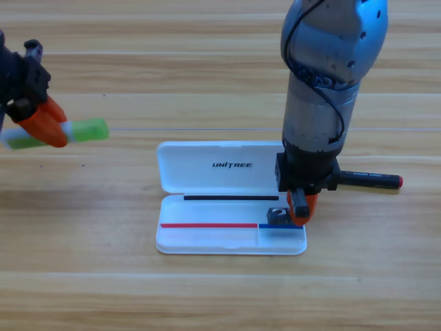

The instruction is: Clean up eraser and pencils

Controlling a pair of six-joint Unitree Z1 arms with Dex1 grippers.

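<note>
Right gripper (298,209) points down over white case (207,181) beside small black eraser (278,216), jaw gap hidden; left gripper (43,124) clamps pale green-and-white marker (86,130); black red-capped marker (372,179) lies on table (207,296).

The grey right arm (324,103) stands over the right end of the open white plastic case (227,200), blocking it. The case's left and middle lie unobstructed, and bare wooden table (103,276) surrounds it
</note>
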